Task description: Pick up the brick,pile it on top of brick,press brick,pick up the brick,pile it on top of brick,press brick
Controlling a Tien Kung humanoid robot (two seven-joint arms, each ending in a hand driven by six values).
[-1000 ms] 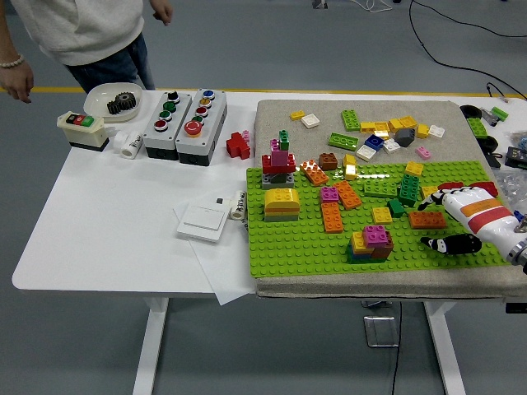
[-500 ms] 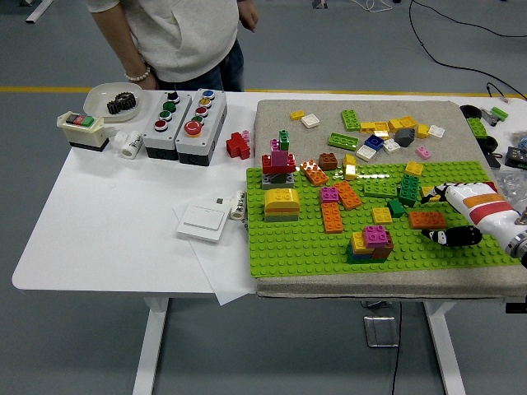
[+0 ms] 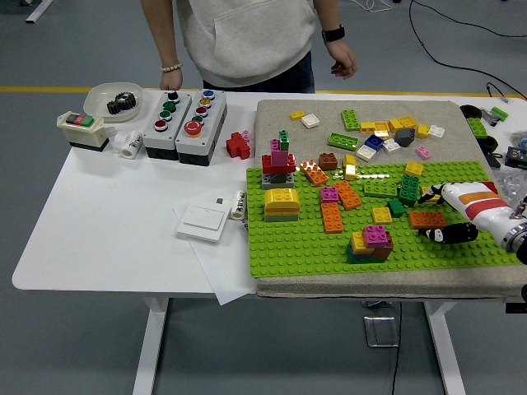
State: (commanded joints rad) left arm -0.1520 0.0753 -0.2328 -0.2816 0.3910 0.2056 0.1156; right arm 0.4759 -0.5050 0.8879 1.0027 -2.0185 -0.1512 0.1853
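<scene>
- Where the right hand (image 3: 461, 216) reaches in from the right edge in the head view, it lies low over the green baseplate (image 3: 296, 247), its white palm a little to the right of an orange brick (image 3: 427, 220); black fingers (image 3: 449, 234) curl just in front of that brick, but whether they clasp it cannot be told.
- Near the baseplate's front edge stands a small stack of bricks (image 3: 371, 243), a pink brick on top with yellow, green and brown beneath, apart from the hand.
- A yellow domed brick (image 3: 282, 201) sits on a grey one at the plate's left part, and a red and pink tower (image 3: 279, 163) rises just behind it.
- Loose bricks of many colours (image 3: 379, 132) lie scattered on the beige mat (image 3: 272, 115) behind the plate.
- On the white table (image 3: 99, 222) to the left are two grey button boxes (image 3: 185, 115), a white switch plate (image 3: 202, 221) and a bowl holding a black gear (image 3: 115, 100).
- A person stands at the far side; one hand (image 3: 170, 79) rests at the table's edge by the button boxes, the other hand (image 3: 341, 58) hangs free.
</scene>
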